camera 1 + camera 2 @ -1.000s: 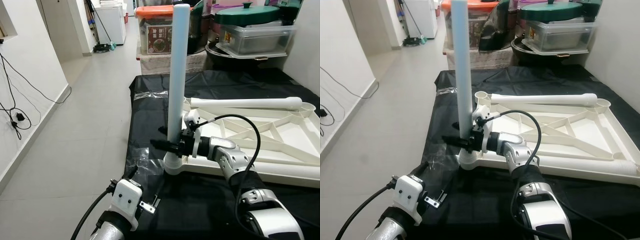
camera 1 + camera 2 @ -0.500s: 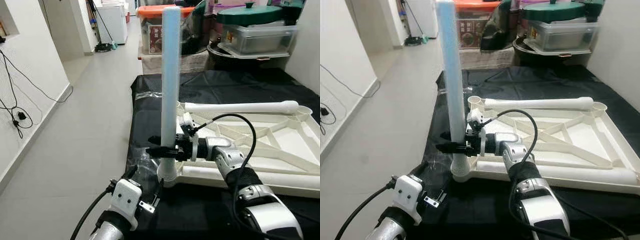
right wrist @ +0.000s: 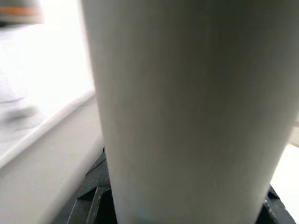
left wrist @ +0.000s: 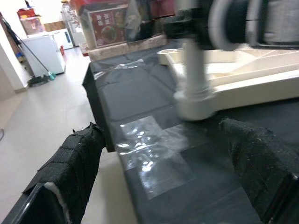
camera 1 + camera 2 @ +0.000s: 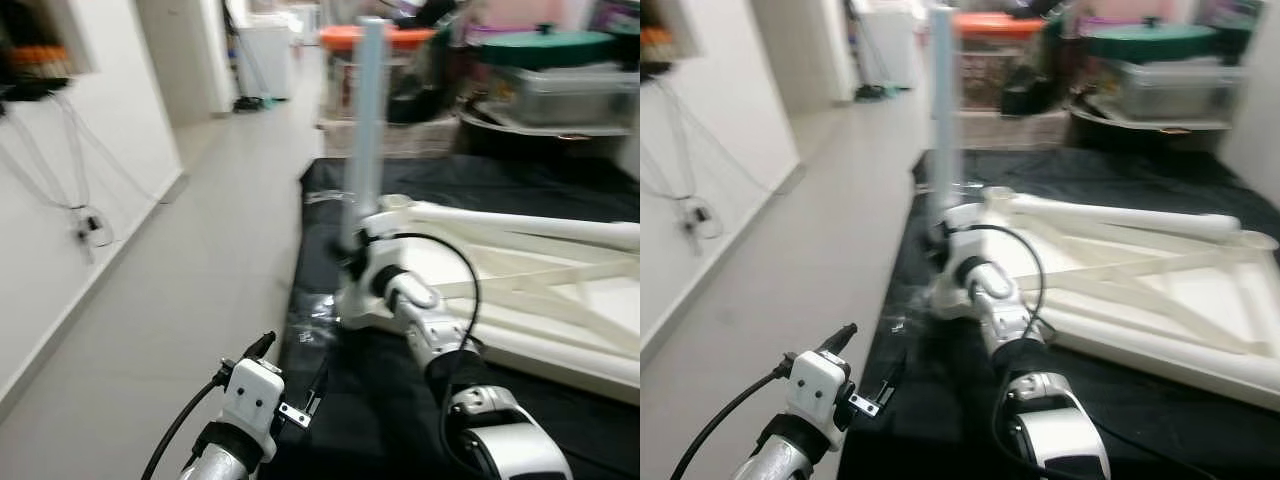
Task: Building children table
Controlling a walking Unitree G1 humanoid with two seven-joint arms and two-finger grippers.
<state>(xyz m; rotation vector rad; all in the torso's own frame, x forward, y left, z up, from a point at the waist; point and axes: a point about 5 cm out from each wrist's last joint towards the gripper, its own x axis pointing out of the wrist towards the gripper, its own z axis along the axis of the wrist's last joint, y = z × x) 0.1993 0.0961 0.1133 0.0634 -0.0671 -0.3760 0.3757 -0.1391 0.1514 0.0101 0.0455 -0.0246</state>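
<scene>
A white table top [image 5: 560,300] lies upside down on a black-covered table [image 5: 400,180]. One white leg [image 5: 368,120] stands upright in its near-left corner socket [image 4: 196,105]. A second leg [image 5: 1120,215] lies along the far edge of the top. My right gripper [image 5: 352,250] is at the base of the upright leg and shut on it. The leg [image 3: 187,107] sits very close in the right wrist view, between dark fingers [image 3: 93,205]. My left gripper [image 4: 161,128] hangs open below the table's near-left corner, a short way from the socket.
Storage boxes and lidded pots [image 5: 540,70] crowd the far end behind the table. A patch of clear tape [image 4: 149,149] shines on the black cloth near the corner. Grey tiled floor [image 5: 200,260] runs along the left, with cables on the wall [image 5: 80,190].
The whole picture has shifted and blurred, so the camera has moved. My right gripper stays on the upright leg, with its wrist turned. The left arm has held still.
</scene>
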